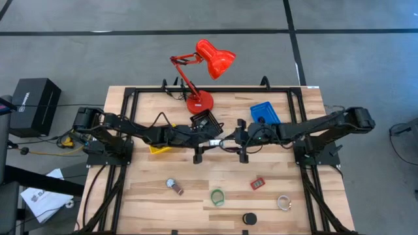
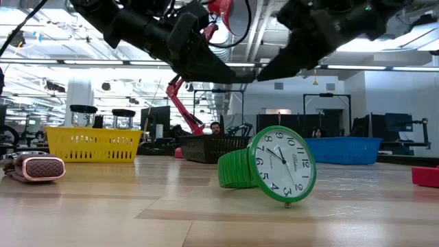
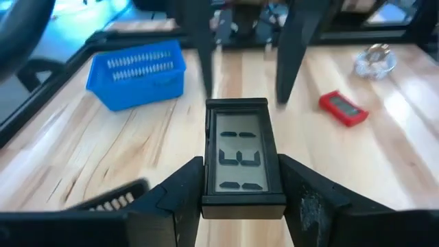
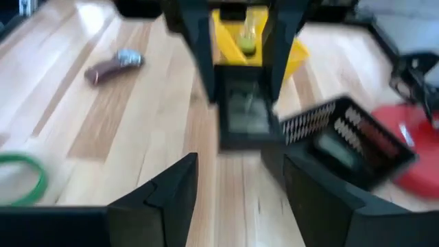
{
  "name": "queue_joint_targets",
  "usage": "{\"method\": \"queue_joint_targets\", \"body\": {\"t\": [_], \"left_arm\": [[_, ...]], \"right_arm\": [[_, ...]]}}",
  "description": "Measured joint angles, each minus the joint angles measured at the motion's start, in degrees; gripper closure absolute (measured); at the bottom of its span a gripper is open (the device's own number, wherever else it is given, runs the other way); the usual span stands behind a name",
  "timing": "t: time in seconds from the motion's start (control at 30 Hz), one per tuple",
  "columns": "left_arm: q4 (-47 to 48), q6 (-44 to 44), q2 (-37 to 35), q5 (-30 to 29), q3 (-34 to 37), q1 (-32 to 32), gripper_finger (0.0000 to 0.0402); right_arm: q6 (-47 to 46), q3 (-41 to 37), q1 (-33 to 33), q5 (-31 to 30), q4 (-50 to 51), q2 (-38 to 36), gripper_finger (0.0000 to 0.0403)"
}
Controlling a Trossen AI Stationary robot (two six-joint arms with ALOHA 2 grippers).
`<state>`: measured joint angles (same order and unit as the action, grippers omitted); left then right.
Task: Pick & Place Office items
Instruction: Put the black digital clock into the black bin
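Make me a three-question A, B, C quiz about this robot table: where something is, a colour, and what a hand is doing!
1. Where is the blue tray?
A) beside the black tray, on the right arm's side
B) at the front edge by the green watch
C) under the lamp's shade

2. What colour is the desk lamp?
A) yellow
B) red
C) blue

3. What is the left hand doing?
A) hanging open and empty
B) gripping a black display piece
C) pressing on the table

Answers: 1 A, the high view shows it next to the black tray on that side. 2 B, its base and shade are red. 3 B, the left wrist view shows the piece clamped between both fingers.
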<state>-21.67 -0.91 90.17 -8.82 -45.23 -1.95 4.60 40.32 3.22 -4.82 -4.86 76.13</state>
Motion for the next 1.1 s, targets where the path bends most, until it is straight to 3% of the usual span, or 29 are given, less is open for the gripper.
{"method": "queue_joint_targets", "body": {"t": [0.2, 0.33, 0.53, 0.73, 0.93, 1.1], "left_arm": [[1.01, 3.05, -0.02, -4.16, 0.0, 1.6, 0.0239], [1.47, 8.83, -0.02, -7.94, 0.0, 3.64, 0.0241], [3.58, 12.02, 0.29, -11.99, 0.0, 6.98, 0.0239], [3.87, 14.93, 3.66, -12.22, 0.02, 9.48, 0.024], [4.01, 14.94, 8.88, -7.71, -0.24, 12.27, 0.0239], [5.72, 16.4, 9.2, -7.12, -1.19, 14.69, 0.0239]], "right_arm": [[-11.66, 0.0, 0.02, 0.02, 19.31, -6.79, 0.0213], [-19.75, -0.03, 0.14, -0.16, 26.48, -7.2, 0.0224], [-17.33, -0.04, 0.06, -1.27, 26.17, -4.77, 0.024], [-13.78, -0.02, 0.02, -1.26, 25.14, -4.47, 0.0256], [-13.06, 0.0, 0.02, -1.26, 25.01, -4.97, 0.027], [-12.79, 0.0, 0.0, -1.25, 24.94, -4.95, 0.0277]]}}
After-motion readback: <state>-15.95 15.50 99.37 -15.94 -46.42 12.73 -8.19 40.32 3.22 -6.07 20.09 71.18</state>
